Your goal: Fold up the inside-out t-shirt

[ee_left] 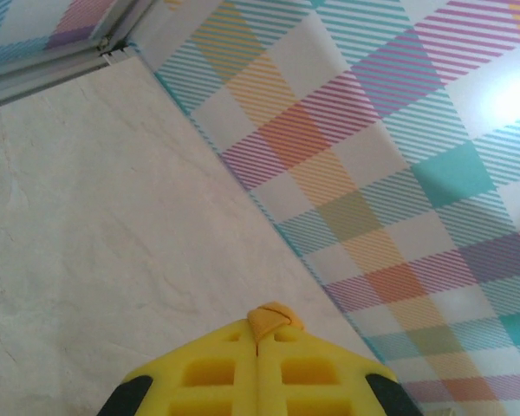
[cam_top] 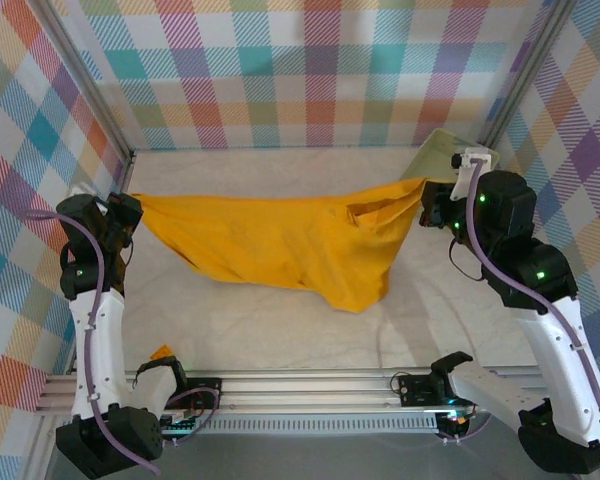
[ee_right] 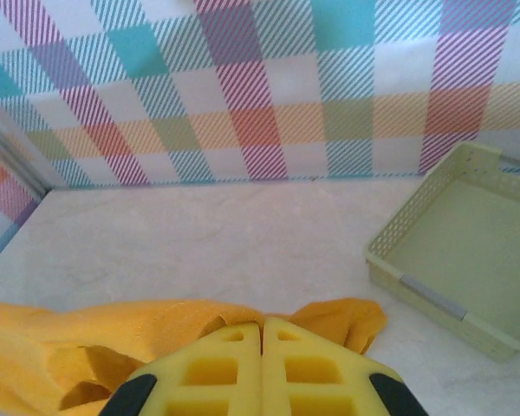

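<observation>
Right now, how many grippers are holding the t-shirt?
2: the left gripper shut on the t-shirt at its left end, the right gripper shut on its right end.

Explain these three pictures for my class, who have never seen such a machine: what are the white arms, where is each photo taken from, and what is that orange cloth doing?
The white jointed things are two robot arms bolted to the near edge of a table. The wide picture comes from a camera above and behind them. The other two come from small cameras on each wrist, so you see that arm's own yellow fingers at the bottom.

The orange cloth is a t-shirt. The left gripper is shut on one end; in its wrist view a small tuft of fabric pokes out between the fingers. The right gripper is shut on the other end. The shirt hangs stretched between them, sagging toward the pale table.

A pale green basket sits on the table at the far right.
</observation>
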`<state>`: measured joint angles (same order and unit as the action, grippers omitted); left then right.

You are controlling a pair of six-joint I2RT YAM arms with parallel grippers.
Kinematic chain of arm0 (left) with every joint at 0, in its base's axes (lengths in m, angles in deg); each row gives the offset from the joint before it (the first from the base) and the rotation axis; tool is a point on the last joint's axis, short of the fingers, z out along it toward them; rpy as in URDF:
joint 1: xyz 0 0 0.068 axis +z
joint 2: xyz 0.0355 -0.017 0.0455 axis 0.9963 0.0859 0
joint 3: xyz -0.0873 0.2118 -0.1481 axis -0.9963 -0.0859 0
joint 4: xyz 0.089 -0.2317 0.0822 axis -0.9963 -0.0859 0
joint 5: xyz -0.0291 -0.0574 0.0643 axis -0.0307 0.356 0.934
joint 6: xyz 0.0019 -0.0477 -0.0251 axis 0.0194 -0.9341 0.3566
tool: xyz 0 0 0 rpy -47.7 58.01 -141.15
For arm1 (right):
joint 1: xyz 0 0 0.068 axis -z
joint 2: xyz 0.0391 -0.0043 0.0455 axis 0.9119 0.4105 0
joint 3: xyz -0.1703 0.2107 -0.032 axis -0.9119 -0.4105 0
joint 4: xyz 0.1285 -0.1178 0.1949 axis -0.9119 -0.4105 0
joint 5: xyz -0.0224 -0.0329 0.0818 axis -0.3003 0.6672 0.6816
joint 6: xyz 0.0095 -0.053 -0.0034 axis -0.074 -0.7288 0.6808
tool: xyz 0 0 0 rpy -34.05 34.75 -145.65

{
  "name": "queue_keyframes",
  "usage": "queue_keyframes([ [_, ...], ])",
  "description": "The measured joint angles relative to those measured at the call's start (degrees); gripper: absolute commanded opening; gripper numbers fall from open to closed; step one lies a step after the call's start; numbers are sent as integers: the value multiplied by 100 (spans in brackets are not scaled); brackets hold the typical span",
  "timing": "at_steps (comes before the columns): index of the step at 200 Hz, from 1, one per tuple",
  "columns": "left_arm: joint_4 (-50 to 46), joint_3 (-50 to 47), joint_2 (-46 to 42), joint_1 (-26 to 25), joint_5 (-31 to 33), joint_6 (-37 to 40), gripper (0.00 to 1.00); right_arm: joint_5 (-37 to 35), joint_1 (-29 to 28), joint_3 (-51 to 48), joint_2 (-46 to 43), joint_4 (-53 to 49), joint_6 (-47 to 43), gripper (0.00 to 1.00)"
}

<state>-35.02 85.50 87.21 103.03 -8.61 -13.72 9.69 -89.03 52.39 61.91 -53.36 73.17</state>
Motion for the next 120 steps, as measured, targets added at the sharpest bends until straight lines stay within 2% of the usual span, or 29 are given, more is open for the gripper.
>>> queue_keyframes([
  [27, 85, -605, 87, 28, -151, 0, 0, 461, 2, -809, 297, 190, 160, 3],
  [63, 0, -1375, 1276, 37, -177, 44, 0, 726, 7, -1910, 1849, 566, 549, 1],
  [82, -15, -1644, 1707, 37, -114, 63, 0, 605, 7, -2380, 2387, 643, 785, 11],
  [99, 4, -1773, 1799, 37, -114, 68, 0, 494, 11, -2745, 2450, 664, 955, 33],
  [120, 188, -1801, 1919, 37, -168, 70, 0, 402, 2, -3071, 2358, 739, 1043, 48],
])
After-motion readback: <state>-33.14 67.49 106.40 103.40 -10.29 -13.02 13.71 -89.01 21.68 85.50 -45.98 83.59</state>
